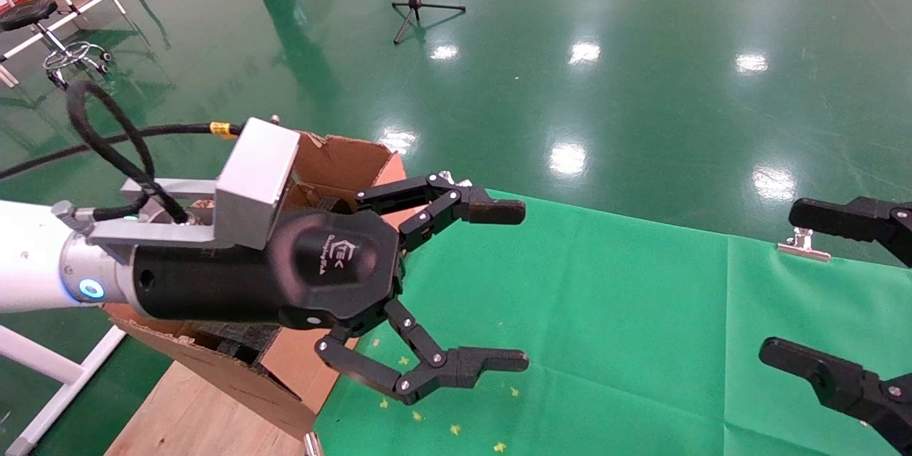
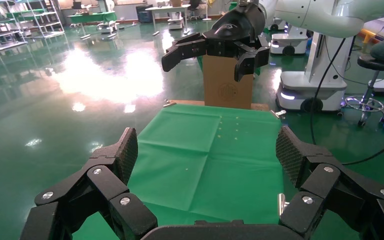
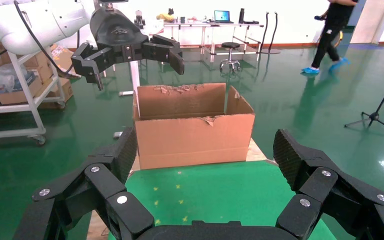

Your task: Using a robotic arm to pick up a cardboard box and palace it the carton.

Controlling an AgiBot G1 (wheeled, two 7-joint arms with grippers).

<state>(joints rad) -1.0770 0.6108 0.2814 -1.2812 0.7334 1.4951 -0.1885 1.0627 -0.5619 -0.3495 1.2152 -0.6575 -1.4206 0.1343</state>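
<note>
Both hands gape wide, empty: my left hand (image 1: 509, 285) hangs above the carton (image 3: 192, 132) at the green worktop's (image 1: 605, 342) end; my right hand (image 1: 826, 285) hovers opposite. Cardboard box in view.

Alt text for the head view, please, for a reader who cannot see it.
The left gripper hangs open and empty beside a ragged carton, above a green cloth. The right gripper is open at the picture's right edge. No small box is in sight.
</note>
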